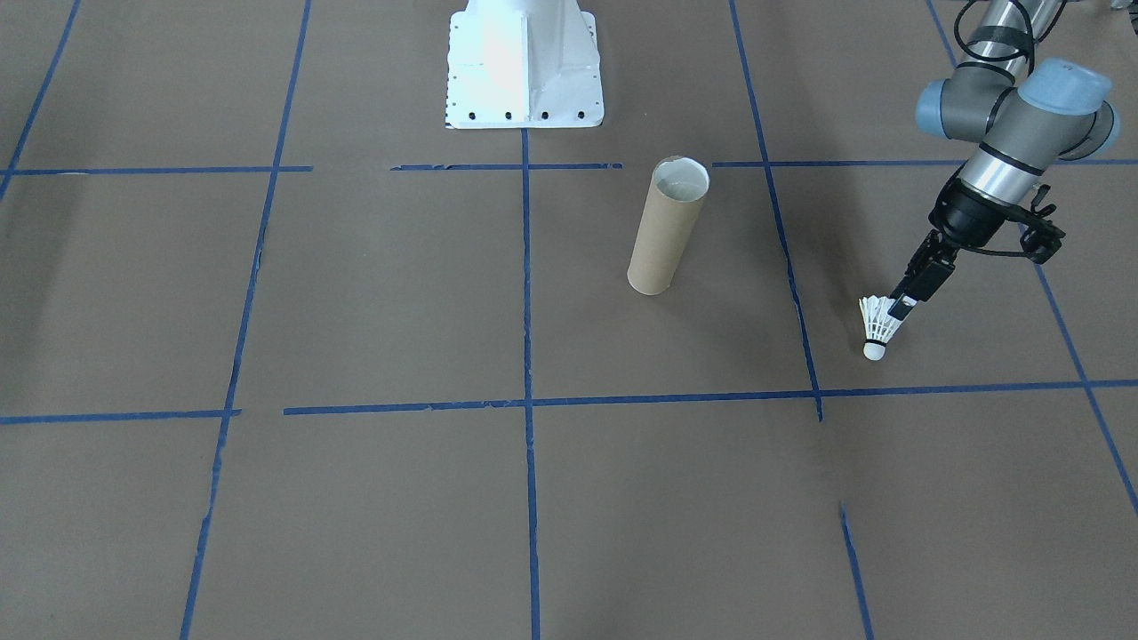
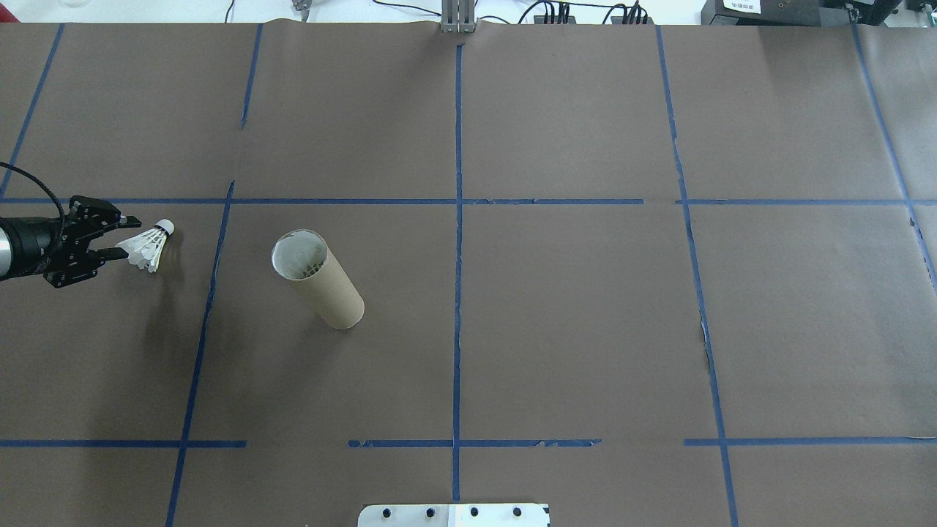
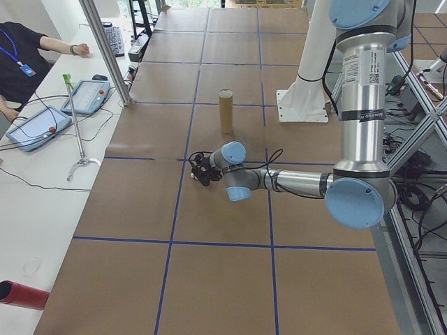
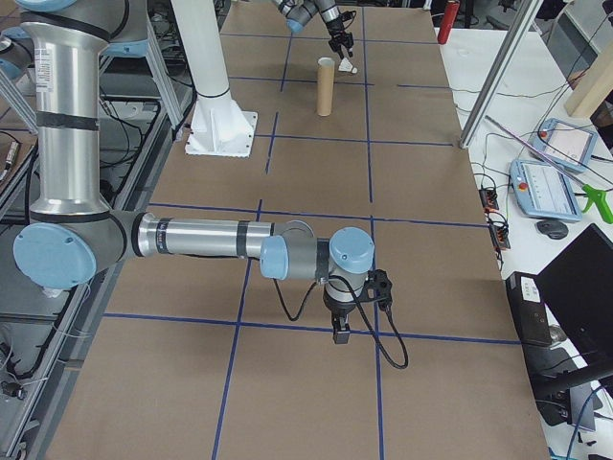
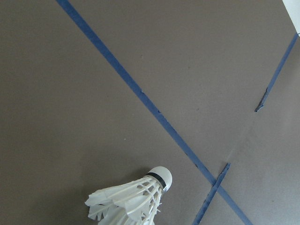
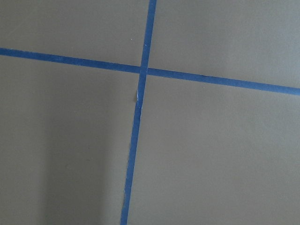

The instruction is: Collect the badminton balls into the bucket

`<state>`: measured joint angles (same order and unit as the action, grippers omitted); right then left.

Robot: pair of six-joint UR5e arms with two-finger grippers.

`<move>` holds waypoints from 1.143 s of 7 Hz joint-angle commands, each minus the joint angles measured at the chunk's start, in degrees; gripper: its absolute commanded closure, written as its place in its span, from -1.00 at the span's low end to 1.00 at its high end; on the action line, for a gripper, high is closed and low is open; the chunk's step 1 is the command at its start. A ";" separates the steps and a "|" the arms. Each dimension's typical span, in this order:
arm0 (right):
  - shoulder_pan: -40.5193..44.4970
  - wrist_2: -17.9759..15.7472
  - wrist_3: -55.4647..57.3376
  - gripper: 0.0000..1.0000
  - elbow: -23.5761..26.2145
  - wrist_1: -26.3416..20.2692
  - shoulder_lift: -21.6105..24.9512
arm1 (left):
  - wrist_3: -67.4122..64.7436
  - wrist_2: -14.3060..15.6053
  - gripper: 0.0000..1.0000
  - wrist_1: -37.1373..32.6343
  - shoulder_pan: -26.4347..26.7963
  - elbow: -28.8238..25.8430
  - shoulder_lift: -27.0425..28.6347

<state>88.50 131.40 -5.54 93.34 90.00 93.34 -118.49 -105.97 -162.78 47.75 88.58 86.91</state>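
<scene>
The white feather shuttlecock lies on its side on the brown table, to the robot's left of the bucket. My left gripper is open at its feather skirt. From overhead, the shuttlecock sits at the tip of the left gripper, well left of the tube. The bucket, a tall brown cardboard tube, stands upright with its pale inside open to the top. The left wrist view shows only the shuttlecock on the table. My right gripper points down over the table far from both; I cannot tell its state.
The white pedestal base stands at the robot's side of the table behind the tube. Blue tape lines grid the brown table. A person's arm, tablets and cables lie along the white bench at the far side.
</scene>
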 commanded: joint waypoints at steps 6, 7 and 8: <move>0.00 0.00 0.00 -1.00 0.00 0.00 0.00 | -0.43 -0.63 1.00 0.00 0.07 0.71 0.28; 0.00 0.00 0.00 -1.00 0.00 0.00 0.00 | 1.92 -3.86 1.00 0.70 0.24 2.72 0.02; 0.00 0.00 0.00 -1.00 0.00 0.00 0.00 | 5.42 -9.11 1.00 2.45 2.24 4.57 -0.16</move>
<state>88.51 131.40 -5.54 93.34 90.00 93.34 -116.50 -110.04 -161.88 48.40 91.05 86.98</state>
